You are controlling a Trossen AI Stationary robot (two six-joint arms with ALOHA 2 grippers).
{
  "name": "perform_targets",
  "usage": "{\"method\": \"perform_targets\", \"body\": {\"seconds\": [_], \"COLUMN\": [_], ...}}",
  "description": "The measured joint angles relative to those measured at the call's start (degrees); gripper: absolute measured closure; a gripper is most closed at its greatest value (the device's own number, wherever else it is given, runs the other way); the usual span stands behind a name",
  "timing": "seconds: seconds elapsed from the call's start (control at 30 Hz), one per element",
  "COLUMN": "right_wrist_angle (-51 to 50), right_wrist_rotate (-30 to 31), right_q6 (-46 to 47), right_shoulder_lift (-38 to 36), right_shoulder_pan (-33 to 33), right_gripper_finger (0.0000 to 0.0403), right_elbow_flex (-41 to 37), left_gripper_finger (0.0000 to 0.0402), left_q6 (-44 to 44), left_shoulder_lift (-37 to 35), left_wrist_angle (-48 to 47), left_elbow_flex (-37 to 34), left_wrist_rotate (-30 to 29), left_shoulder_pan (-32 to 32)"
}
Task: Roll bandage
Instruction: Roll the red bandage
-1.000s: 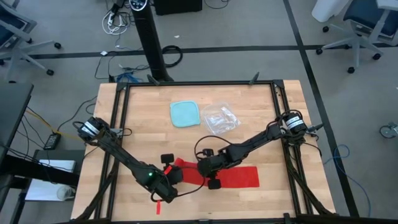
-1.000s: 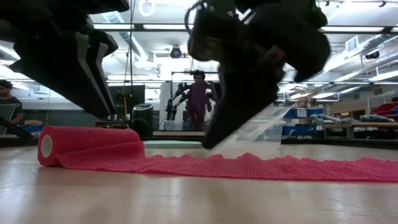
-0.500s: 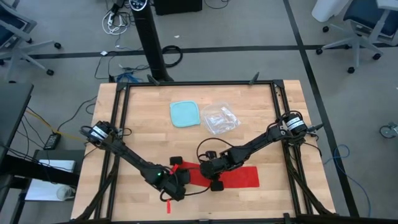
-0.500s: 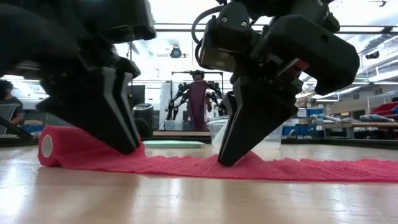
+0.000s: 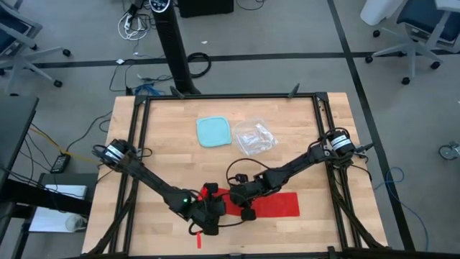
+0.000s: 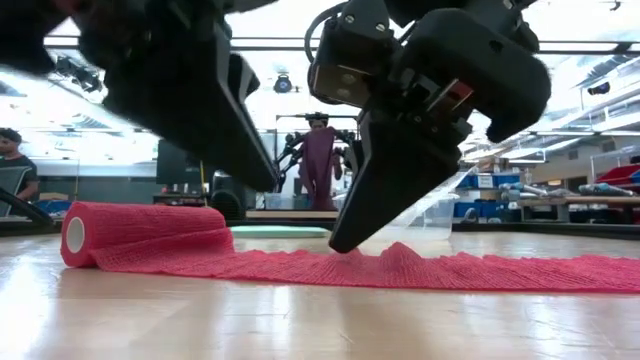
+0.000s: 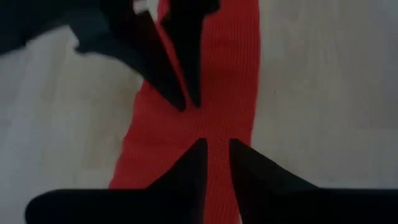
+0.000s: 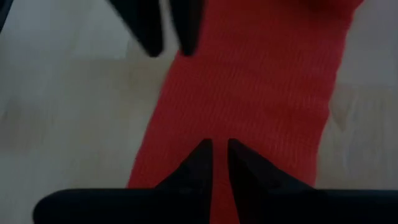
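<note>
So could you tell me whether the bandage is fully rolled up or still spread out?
Only partly rolled. The bandage has a small roll at one end, while most of the strip lies flat along the table.

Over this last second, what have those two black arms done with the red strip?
The left hand slid along the table toward the right hand, dipped onto the bandage, then lifted clear again. The right hand came down, and its tips now press the strip, bunching it slightly. Neither hand has picked anything up. The rolled end, the blue container and the plastic bag have not moved.
</note>
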Motion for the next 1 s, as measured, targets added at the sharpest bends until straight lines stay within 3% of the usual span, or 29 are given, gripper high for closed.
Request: {"method": "perform_targets", "body": {"seconds": [0.4,0.7,1.0], "right_wrist_angle": [-2.71,-6.71,-6.66], "right_wrist_rotate": [-0.74,-0.79,-1.01], "right_q6": [0.48,1.4,1.46], "right_shoulder_lift": [-0.01,-0.31,-0.31], "right_shoulder_pan": [0.36,1.59,1.59], "right_gripper_finger": [0.0353,0.0353,0.0353], "right_elbow_flex": [0.0,0.11,0.13], "left_gripper_finger": [0.033,0.033,0.033], "left_q6": [-6.69,-10.43,-10.11], "left_shoulder_lift": [-4.1,-4.13,-4.15], "left_wrist_angle": [-23.09,-24.62,-20.06], "left_elbow_flex": [1.24,-1.37,-1.78], "left_wrist_rotate": [-2.71,-1.12,-1.34], "left_shoulder_pan": [-1.16,-1.95,-1.95]}}
